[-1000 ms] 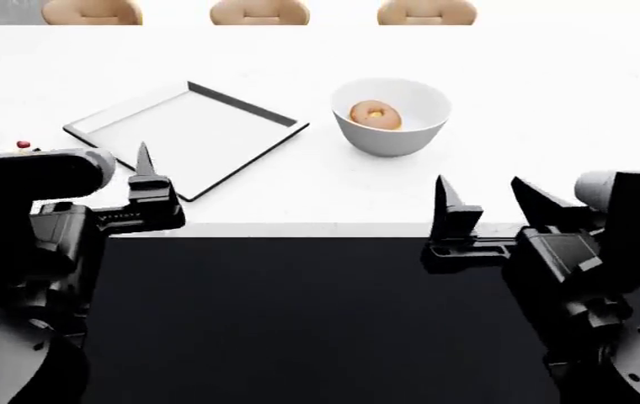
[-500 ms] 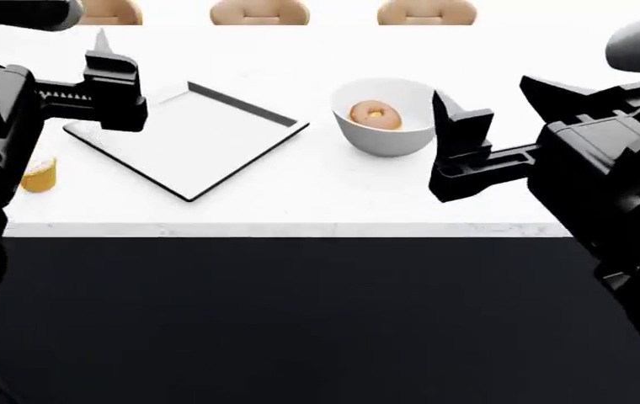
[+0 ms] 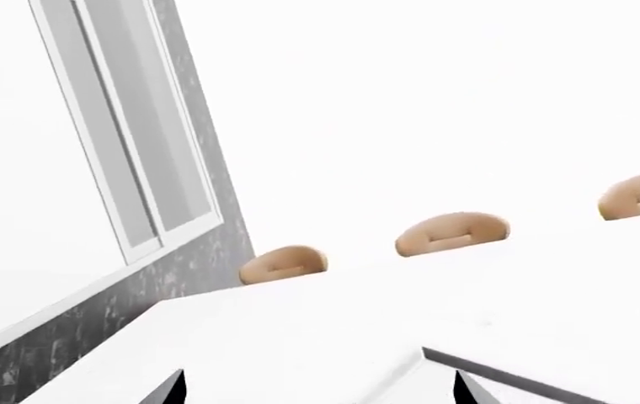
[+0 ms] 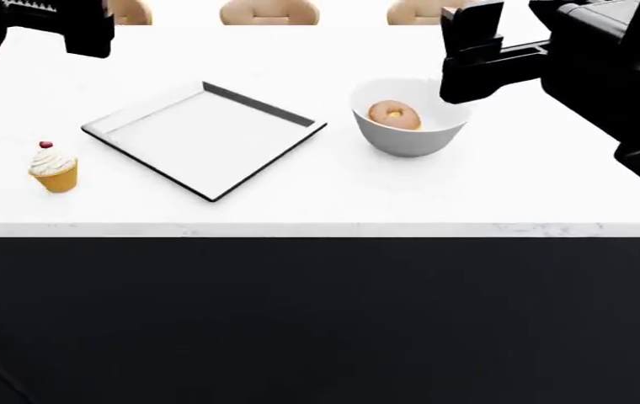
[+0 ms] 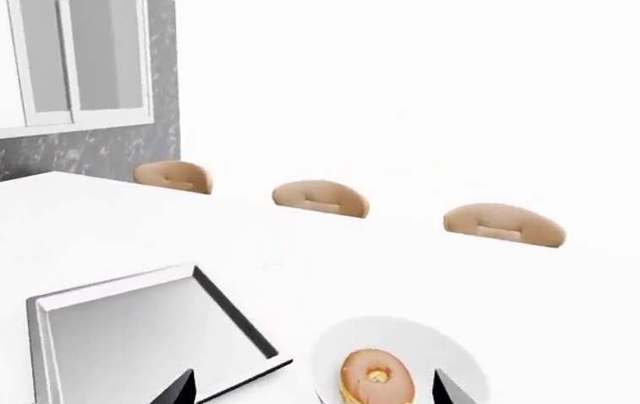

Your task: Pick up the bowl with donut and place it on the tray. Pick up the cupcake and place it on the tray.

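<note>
Bowl [image 4: 410, 126] w/ donut [image 4: 394, 114] sits just right of tray [image 4: 202, 139], cupcake [image 4: 53, 167] off its left; right gripper [image 5: 311, 389], fingers apart, lines up above bowl; left gripper [image 3: 317, 389] also splayed, empty.

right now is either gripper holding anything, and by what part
Nothing is held. The bowl with the donut and the cupcake sit untouched on the counter.
</note>
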